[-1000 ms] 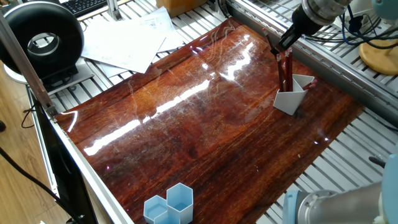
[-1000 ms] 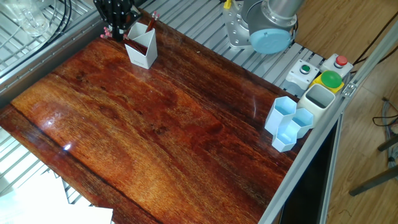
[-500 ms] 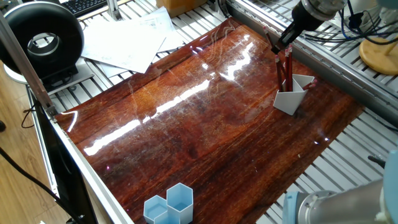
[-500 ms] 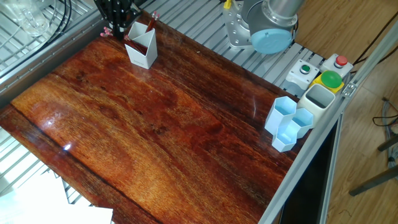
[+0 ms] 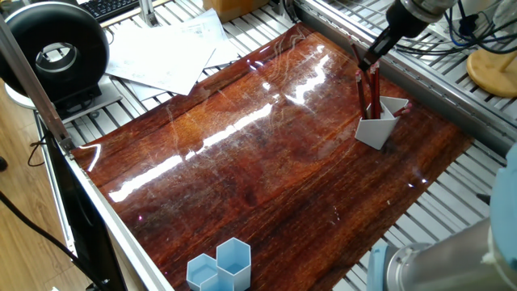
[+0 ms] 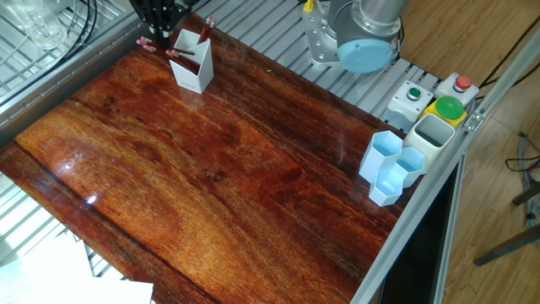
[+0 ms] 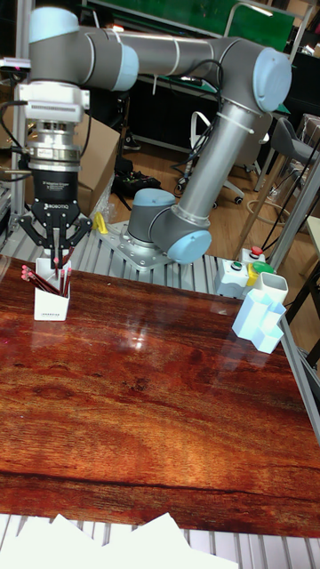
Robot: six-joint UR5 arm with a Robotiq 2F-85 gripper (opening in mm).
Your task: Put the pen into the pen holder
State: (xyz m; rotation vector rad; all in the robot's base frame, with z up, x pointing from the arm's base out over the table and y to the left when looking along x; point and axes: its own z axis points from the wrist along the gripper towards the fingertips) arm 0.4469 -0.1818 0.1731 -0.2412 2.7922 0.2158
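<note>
The white pen holder (image 5: 376, 129) (image 6: 191, 74) (image 7: 52, 307) stands near the far edge of the glossy wooden board. Dark red pens (image 5: 374, 93) (image 6: 203, 32) (image 7: 64, 281) with pink ends lean inside it, their tops sticking out above the rim. I cannot tell which of them is the task's pen. My gripper (image 5: 370, 61) (image 6: 160, 19) (image 7: 55, 253) hangs just above the pen tops, pointing down. Its fingers are spread open and hold nothing.
A cluster of light blue hexagonal cups (image 5: 220, 267) (image 6: 390, 169) (image 7: 260, 324) sits at the opposite end of the board. A button box (image 6: 434, 101) is beside it, and the robot base (image 6: 359, 34) behind. Papers (image 5: 161, 52) and a black round device (image 5: 52, 52) lie off the board.
My gripper has risen a little, away from the pen tops. The pens stay leaning in the holder.
</note>
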